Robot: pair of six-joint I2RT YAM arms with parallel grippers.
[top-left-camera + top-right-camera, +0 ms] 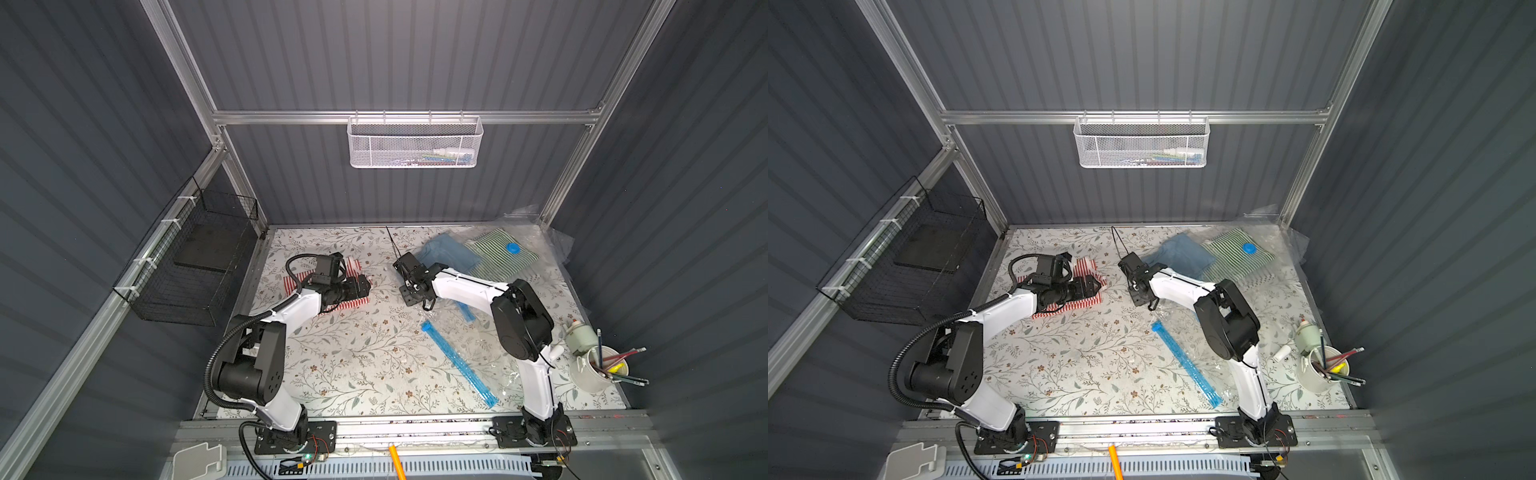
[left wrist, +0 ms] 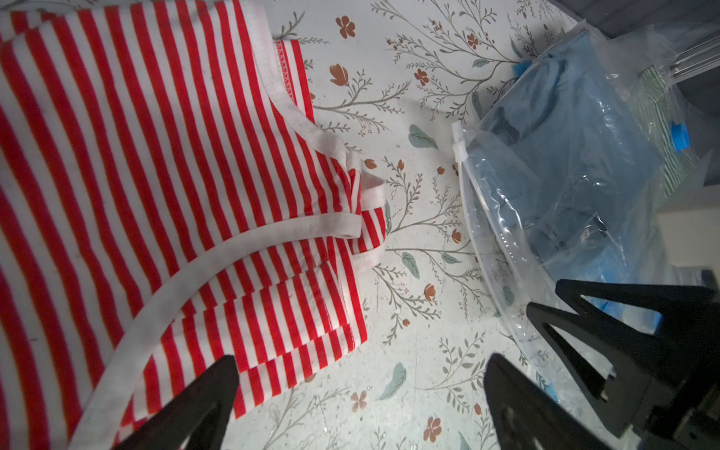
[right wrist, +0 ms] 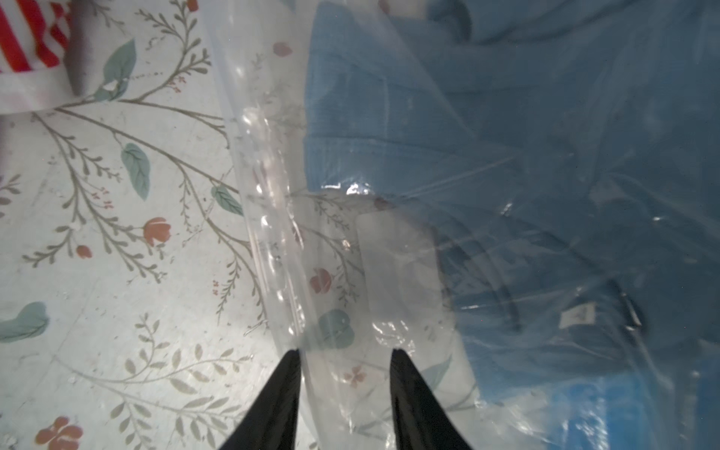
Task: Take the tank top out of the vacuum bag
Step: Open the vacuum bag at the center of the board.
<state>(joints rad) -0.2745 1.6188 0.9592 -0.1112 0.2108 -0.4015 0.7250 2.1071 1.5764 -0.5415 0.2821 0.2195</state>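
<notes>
While the left claw (image 2: pixel 360 360) hangs with its jaws spread wide, we see nothing between them. One fingertip shows over the hem of the tank top (image 2: pixel 156 175) at the lower left of the left wrist view, and we cannot tell whether it touches. The claw is released and holds nothing.

The right claw (image 3: pixel 343 350) stands partly open at the bottom centre of its wrist view. The clear film of the vacuum bag (image 3: pixel 389 253) passes between the jaws, but the gap is far wider than the film, so we judge it unpinched.

The red-and-white tank top lies flat on the floral surface (image 1: pixel 353 365), left of centre in both top views, outside any bag and well apart from the plastic. We judge it light, soft and limp, so it will drape and drag rather than lift as one piece. Its white binding (image 2: pixel 272 233) at the strap and armhole, where layers bunch, looks the surest place to pinch.

Inside the vacuum bag, right of centre, sits a folded blue garment (image 3: pixel 506 117). We cannot tell what kind it is. The film looks slippery and crinkly. A green-striped cloth (image 1: pixel 498 253) lies beyond it at the upper right.
</notes>
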